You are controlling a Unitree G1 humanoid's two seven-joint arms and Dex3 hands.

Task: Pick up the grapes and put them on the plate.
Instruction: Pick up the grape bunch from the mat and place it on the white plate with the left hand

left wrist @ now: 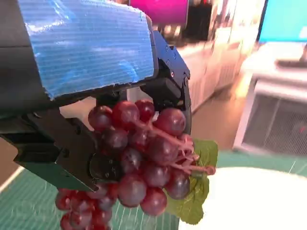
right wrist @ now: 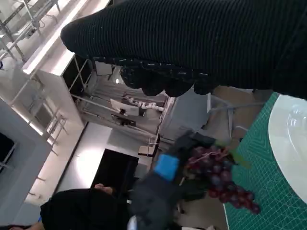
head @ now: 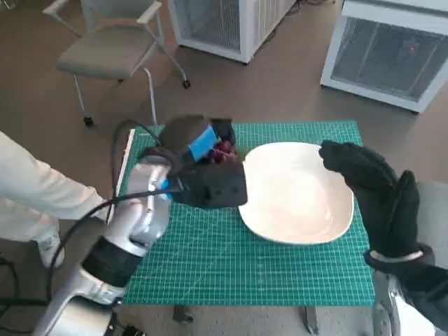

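The step in hand looks like the carry: the grapes (left wrist: 144, 158) are off the mat (head: 210, 259) and need to travel over the plate (head: 294, 203) before release. To do it well, I would keep the grip steady, bring the bunch well inside the plate's rim rather than stopping at its near edge, lower it until the hanging lower berries touch the white surface, and only then let go, since the cluster dangles loosely and could swing or roll off the rim. The left hand (head: 206, 164) grips the bunch near its top, black fingers (left wrist: 170, 81) curled close round the upper berries and stem, with the green leaf and lower berries hanging free below. The grapes sit just beside the plate's left edge, held above the mat. The right hand (head: 374, 192) hovers over the plate's right rim, its gloved fingers loosely spread and holding nothing.
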